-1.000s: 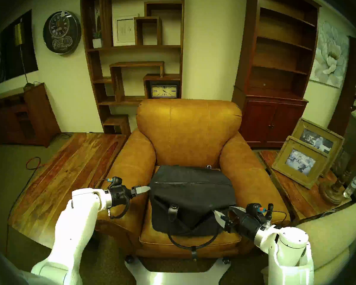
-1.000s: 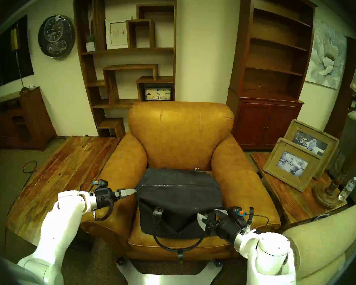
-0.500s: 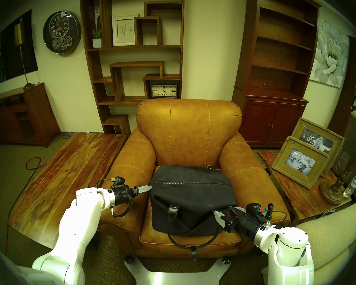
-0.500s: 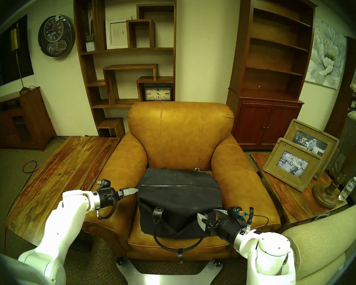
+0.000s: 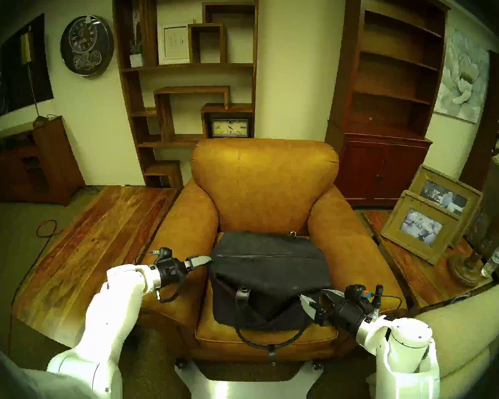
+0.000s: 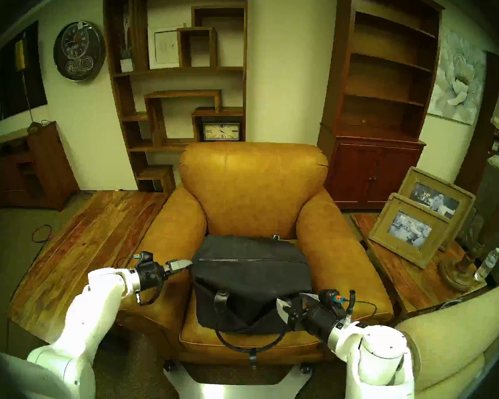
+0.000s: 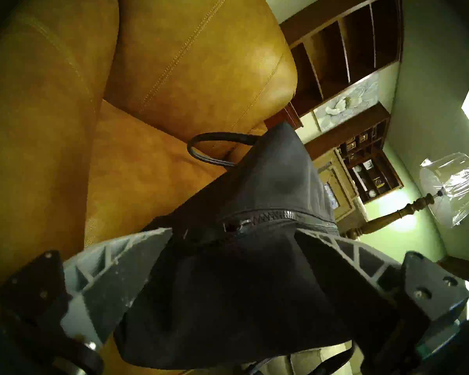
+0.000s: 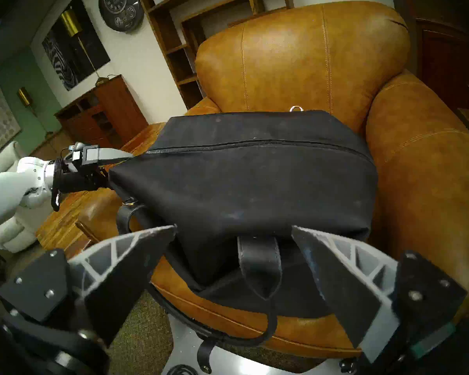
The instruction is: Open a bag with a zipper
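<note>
Black canvas bag point(image 5: 268, 277), metal-toothed zipper point(image 5: 260, 256)

- The bag point(image 5: 268, 277) is plain black canvas, with black leather handles point(image 5: 267, 336) and a small silver metal ring point(image 5: 293, 233) at its far edge.
- The zipper point(image 5: 260, 256) is dark with dull silver-grey teeth.
- The armchair point(image 5: 264, 188) is tan-orange leather with lighter stitched seams.
- The left gripper point(image 5: 206, 259) and the right gripper point(image 5: 314, 299) have pale grey ribbed fingers point(image 7: 125, 269) on black mounts; the arms are glossy white.
- The side counter point(image 5: 92, 245) is streaked red-brown wood grain.
- The wall clock point(image 5: 87, 45) is black with a silver rim.
- The picture frames point(image 5: 424, 225) are light weathered wood around black-and-white photos.
- The flower painting point(image 5: 464, 78) is white and pale blue-grey.
</note>
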